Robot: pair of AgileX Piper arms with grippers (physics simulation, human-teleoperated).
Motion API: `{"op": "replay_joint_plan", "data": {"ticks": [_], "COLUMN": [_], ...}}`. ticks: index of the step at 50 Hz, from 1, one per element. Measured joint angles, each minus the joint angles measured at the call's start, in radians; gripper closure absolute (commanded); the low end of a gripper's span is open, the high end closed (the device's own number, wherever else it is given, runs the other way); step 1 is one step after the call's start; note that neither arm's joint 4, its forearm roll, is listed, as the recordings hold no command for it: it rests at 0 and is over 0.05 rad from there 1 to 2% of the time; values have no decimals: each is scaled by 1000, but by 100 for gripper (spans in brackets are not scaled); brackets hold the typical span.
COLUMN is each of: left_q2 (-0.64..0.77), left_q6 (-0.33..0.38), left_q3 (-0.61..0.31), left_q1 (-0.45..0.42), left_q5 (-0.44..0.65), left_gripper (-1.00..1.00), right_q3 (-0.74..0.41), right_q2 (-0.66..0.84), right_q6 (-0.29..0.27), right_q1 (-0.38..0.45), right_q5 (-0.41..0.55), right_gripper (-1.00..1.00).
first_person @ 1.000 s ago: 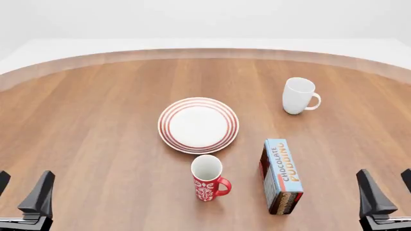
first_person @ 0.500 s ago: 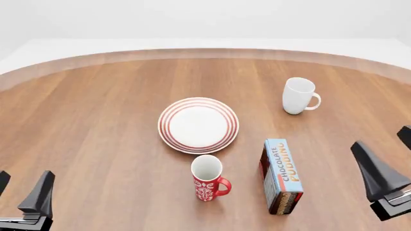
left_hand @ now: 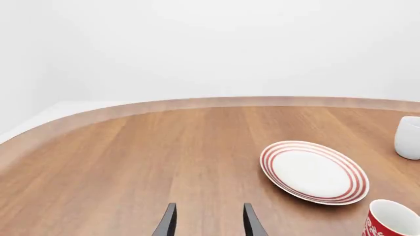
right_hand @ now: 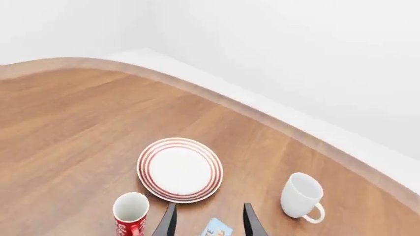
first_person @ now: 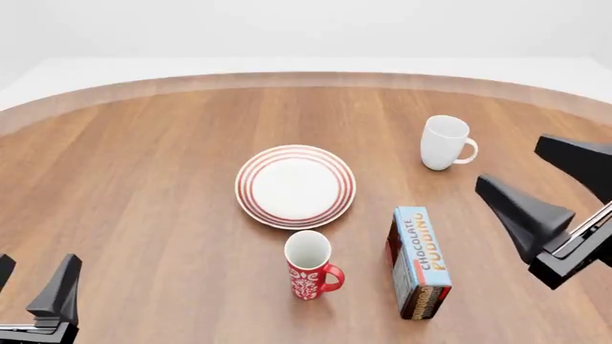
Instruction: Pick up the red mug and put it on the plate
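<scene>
The red mug (first_person: 309, 266) with its white floral pattern stands upright near the table's front, handle to the right, just in front of the plate (first_person: 295, 185). It also shows as the red mug (right_hand: 130, 215) and the red mug (left_hand: 392, 221) in the wrist views. The plate (right_hand: 180, 169), white with red rings, lies flat and bare; the plate (left_hand: 314, 171) is in the left wrist view too. My left gripper (first_person: 31, 285) sits open at the front left corner, far from the mug. My right gripper (first_person: 535, 175) hangs open, raised at the right, above and right of the pudding box.
A chocolate pudding box (first_person: 419, 261) lies right of the red mug. A plain white mug (first_person: 445, 142) stands at the back right. The round wooden table's (first_person: 143, 179) curved far edge runs along the back.
My right gripper has risen and moved forward and left from the front right corner, tilting downward. The left gripper and all objects have stayed still.
</scene>
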Motion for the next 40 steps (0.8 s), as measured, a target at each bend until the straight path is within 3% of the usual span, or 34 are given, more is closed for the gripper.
{"op": "replay_joint_plan", "data": {"ticks": [15,40], "left_q2": [0,0], "left_q6": [0,0], "left_q3": [0,0], "left_q1": [0,0], "left_q5": [0,0], "left_gripper": [-100,-100], "right_q3": [-130,-223], "right_q2": [137,290], "right_q6": [25,3], "right_q1": [86,148], "right_q5": [103,231], "right_gripper": [-100,-100]}}
